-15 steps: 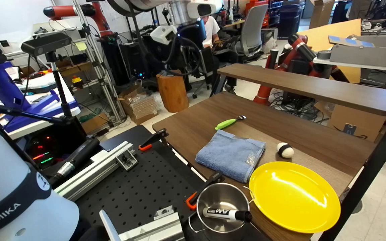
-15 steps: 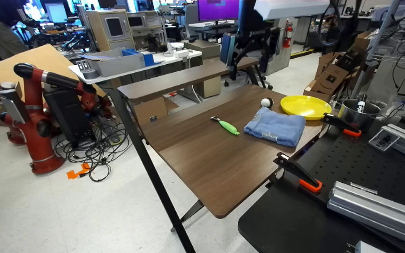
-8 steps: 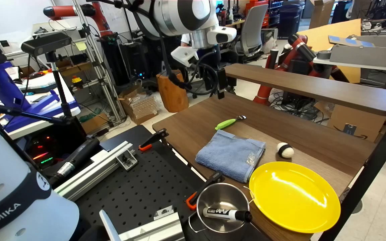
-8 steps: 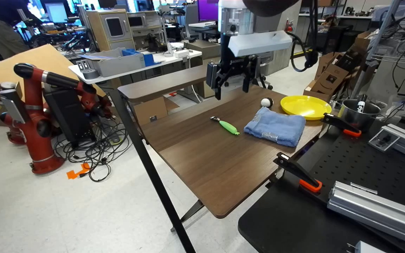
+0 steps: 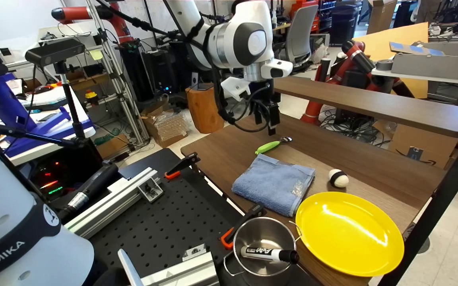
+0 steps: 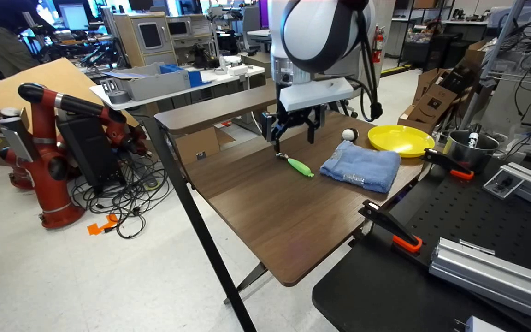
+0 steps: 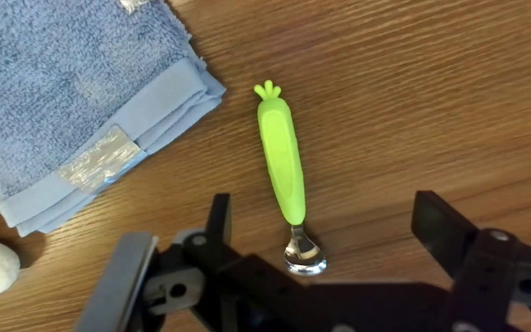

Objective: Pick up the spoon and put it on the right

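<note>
Spoon: lime-green, carrot-shaped handle and shiny metal bowl end lie on the wood-grain desk, the handle's tip near a corner of the blue terry towel but not touching it.
Gripper: hanging above the desk on the white Franka arm, its jaws stand wide apart with nothing held; the wrist view shows the spoon between the two fingers.
Towel: folded, a silvery patch along one edge.
Ball: white with a black band, it sits near the towel and the yellow plate, touching neither.
Pot: stainless steel, near the plate, a black-and-white marker tilted inside.
Clamps: two, black and orange, along a black perforated board beside the desk.
Shelf: raised over the desk's far side.
Floor: a red-and-black robot arm stands beyond the desk.
</note>
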